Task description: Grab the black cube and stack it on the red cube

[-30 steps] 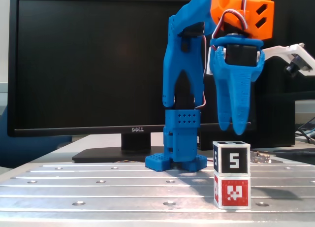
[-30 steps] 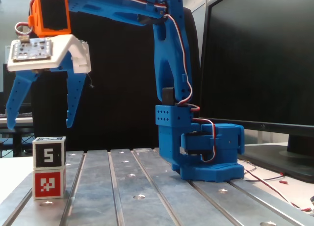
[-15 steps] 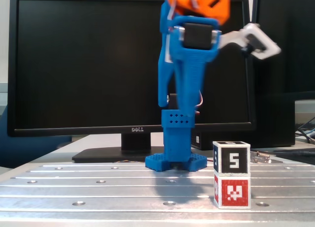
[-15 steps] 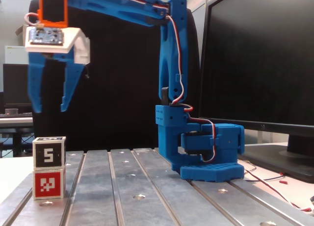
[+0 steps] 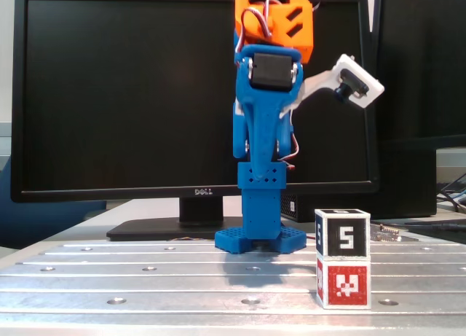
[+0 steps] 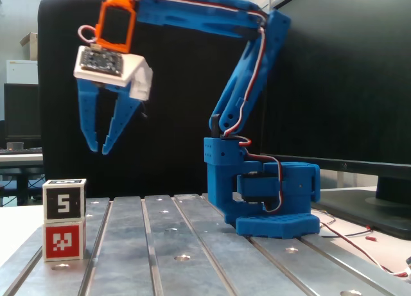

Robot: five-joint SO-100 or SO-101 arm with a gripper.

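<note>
Stacking looks done: black cube (image 6: 64, 201) sits squarely on red cube (image 6: 64, 240) on the table (image 6: 192, 244).
Your gripper (image 6: 98, 147) hangs above, fingers almost shut, holding nothing; next you only need to retreat clear. One fixed view hides the fingertips.

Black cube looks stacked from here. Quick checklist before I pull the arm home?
1. Black cube on the red cube: ok in both fixed views.
2. Edges aligned, no overhang: ok.
3. Gripper empty: ok.
4. Gripper clear above the stack: ok, visible gap.
5. Red cube flat on the table: ok.
6. Retreat path free: cannot tell; the gripper is hidden in a fixed view.
</note>
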